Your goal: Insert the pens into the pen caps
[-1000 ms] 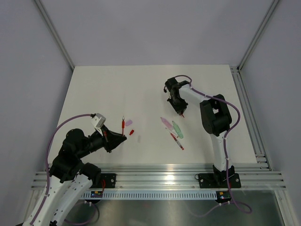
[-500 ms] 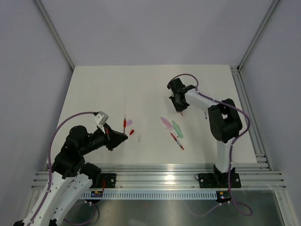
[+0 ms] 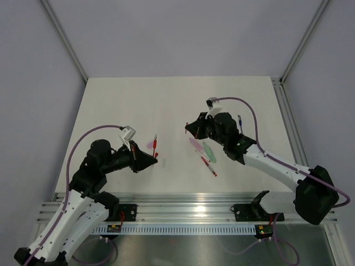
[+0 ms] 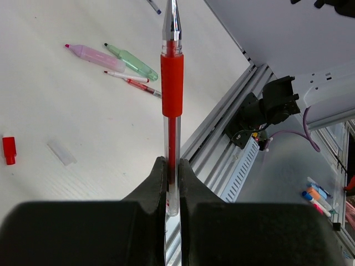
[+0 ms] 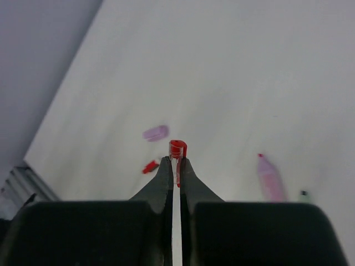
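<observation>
The left tool [image 4: 172,174] is clamped on a red pen [image 4: 172,77], which sticks straight out from the closed fingers, metal tip outward. The right tool [image 5: 177,166] is pinched on a red cap [image 5: 177,148] and holds it above the desk [image 3: 122,105]. A loose red cap [image 4: 8,150] and a pink cap [image 5: 155,133] lie on the desk near the left tool. A pink pen [image 3: 195,143], a green pen [image 3: 209,152] and two thin pens [image 4: 143,87] lie close together by the right arm. A blue pen [image 3: 239,121] lies apart from them.
</observation>
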You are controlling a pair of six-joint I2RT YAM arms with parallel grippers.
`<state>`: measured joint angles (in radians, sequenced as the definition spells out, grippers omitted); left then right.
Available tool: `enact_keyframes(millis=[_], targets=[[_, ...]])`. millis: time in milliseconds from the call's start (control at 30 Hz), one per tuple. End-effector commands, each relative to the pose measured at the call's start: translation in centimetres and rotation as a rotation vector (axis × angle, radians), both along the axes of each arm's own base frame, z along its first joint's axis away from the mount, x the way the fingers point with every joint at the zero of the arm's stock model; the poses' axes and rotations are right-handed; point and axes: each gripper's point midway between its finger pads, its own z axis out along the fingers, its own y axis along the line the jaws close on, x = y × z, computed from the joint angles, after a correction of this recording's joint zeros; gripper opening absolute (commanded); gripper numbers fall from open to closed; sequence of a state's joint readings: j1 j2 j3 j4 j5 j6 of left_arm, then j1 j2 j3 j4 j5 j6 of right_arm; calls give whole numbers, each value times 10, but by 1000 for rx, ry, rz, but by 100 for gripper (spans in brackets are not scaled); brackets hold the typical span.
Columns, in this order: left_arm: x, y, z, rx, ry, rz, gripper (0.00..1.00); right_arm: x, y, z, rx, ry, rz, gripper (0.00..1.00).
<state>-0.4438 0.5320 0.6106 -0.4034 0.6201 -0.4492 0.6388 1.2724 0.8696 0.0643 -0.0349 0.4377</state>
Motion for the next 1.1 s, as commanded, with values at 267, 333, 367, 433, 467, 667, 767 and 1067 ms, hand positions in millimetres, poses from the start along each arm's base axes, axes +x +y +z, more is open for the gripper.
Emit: enact_keyframes(millis=[267, 333, 367, 433, 467, 667, 767, 1067], targets=[[-8, -1, 1, -42, -42, -28, 0, -49, 90, 100, 557, -162, 82, 0], [-8, -3, -3, -37, -16, -42, 0, -52, 91, 110, 583, -172, 89, 0], [-8, -4, -3, -35, -13, -45, 0, -54, 91, 115, 594, -183, 94, 0], [-8, -4, -5, -30, -4, -47, 0, -58, 94, 118, 588, -192, 101, 0], [-8, -4, -5, -30, -7, -48, 0, -59, 96, 119, 589, -189, 102, 0], [-6, -2, -5, -27, -14, -24, 0, -77, 108, 120, 592, -175, 163, 0], [-7, -3, -6, -25, -3, -32, 0, -85, 111, 122, 586, -183, 184, 0], [-5, -2, -7, -21, -3, -24, 0, -100, 124, 126, 564, -188, 251, 0]])
